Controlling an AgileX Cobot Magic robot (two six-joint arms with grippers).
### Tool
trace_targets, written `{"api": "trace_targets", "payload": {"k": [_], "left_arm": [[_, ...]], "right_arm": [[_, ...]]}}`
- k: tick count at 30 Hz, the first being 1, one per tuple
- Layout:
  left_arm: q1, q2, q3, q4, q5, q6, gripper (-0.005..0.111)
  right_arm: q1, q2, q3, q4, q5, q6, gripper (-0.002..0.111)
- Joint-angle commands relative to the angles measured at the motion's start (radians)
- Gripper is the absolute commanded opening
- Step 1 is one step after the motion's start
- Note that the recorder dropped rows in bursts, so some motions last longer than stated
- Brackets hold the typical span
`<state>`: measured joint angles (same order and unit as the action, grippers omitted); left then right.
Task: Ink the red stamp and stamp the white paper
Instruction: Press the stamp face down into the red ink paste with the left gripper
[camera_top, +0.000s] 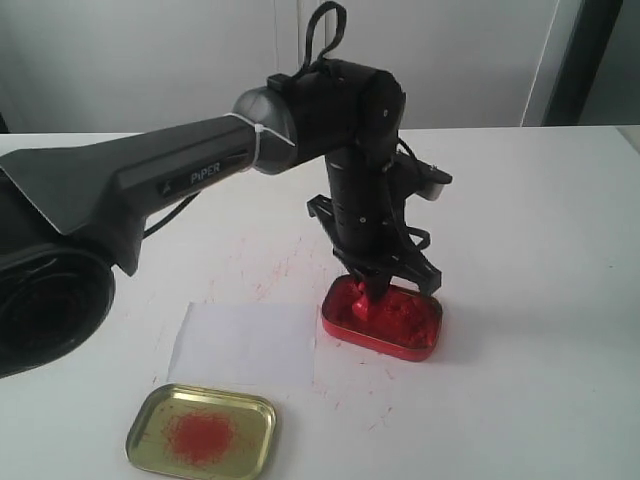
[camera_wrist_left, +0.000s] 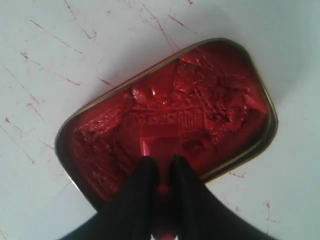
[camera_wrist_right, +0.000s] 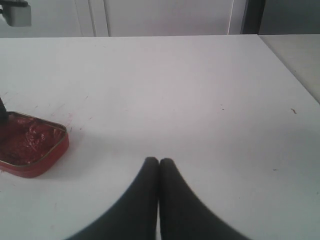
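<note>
One red stamp (camera_wrist_left: 159, 143) pinched in left claw (camera_wrist_left: 161, 164), inside one paste tin (camera_top: 385, 348), right claw (camera_wrist_right: 159, 163) closed (empty)

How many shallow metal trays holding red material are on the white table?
2. The red rectangular tin of red paste sits under the left gripper, right of the white paper sheet. The gold tin lid holding red powder lies nearer the camera than the paper. None seems hidden.

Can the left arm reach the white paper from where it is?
Probably yes: the white paper lies bare beside the tin where the left arm's jaws hold the red stamp; nothing stands between.
</note>
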<state>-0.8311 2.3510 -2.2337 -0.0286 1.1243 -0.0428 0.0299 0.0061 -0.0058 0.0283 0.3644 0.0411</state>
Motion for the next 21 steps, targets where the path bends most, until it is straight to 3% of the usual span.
{"api": "trace_targets", "payload": {"k": [1,21], "left_arm": [[-0.026,0.013,-0.007,0.054,0.013,-0.005,0.000],[-0.031,0.067,-0.010,0.064,-0.037,-0.005,0.000]], "right_arm": [[-0.002,-0.006,0.006,0.001,-0.014,0.000,0.000],[-0.002,-0.006,0.006,0.001,-0.014,0.021,0.000]]}}
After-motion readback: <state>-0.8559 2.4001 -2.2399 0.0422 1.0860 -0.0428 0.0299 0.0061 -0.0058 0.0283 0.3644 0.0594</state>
